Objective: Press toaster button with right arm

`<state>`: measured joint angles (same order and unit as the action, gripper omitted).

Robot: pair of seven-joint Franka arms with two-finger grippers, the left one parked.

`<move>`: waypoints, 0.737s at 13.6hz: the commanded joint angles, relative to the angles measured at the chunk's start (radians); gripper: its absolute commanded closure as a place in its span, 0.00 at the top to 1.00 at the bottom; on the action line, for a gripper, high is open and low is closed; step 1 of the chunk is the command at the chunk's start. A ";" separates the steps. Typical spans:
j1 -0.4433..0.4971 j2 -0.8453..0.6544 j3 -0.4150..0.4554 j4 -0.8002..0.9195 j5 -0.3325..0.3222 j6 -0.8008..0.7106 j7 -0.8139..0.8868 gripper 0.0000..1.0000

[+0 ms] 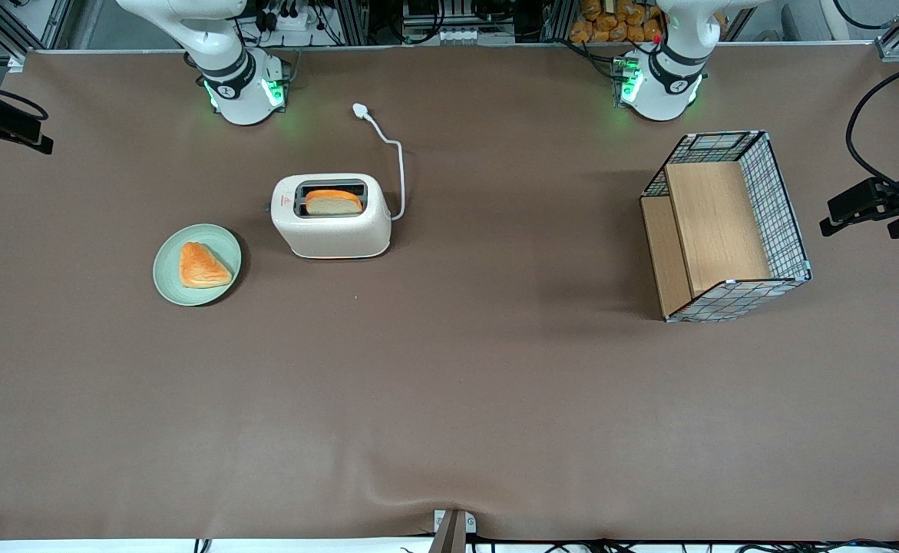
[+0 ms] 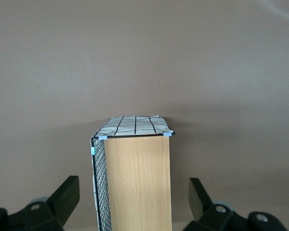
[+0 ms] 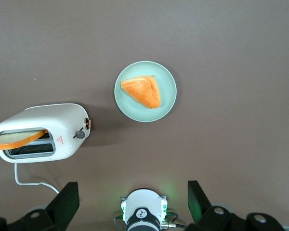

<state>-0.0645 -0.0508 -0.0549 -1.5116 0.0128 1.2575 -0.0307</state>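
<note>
The cream-white toaster (image 1: 332,219) (image 3: 43,132) stands on the brown table with a bread slice (image 1: 333,202) upright in one slot. Its grey button (image 3: 79,135) juts from the narrow end face that looks toward the plate. The right arm (image 1: 238,84) rises from its base at the table's back edge and leaves the front view. My gripper (image 3: 132,192) is in sight at the left edge of that view. In the right wrist view it hangs high above the table, over its own arm base. It is open, with nothing between its fingers, and well apart from the toaster.
A green plate (image 1: 169,286) (image 3: 130,108) with a triangular toast (image 1: 202,266) lies beside the toaster, nearer the front camera. The white cord and plug (image 1: 360,110) trail toward the arm bases. A wire basket (image 1: 779,207) with wooden boards stands toward the parked arm's end.
</note>
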 commanded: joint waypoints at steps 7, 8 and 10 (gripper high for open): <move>-0.035 0.011 0.004 0.018 -0.005 0.005 -0.005 1.00; -0.035 0.017 0.004 0.016 -0.004 0.003 -0.005 1.00; -0.025 0.031 0.004 0.016 -0.002 0.002 -0.003 1.00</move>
<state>-0.0866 -0.0410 -0.0580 -1.5118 0.0121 1.2650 -0.0325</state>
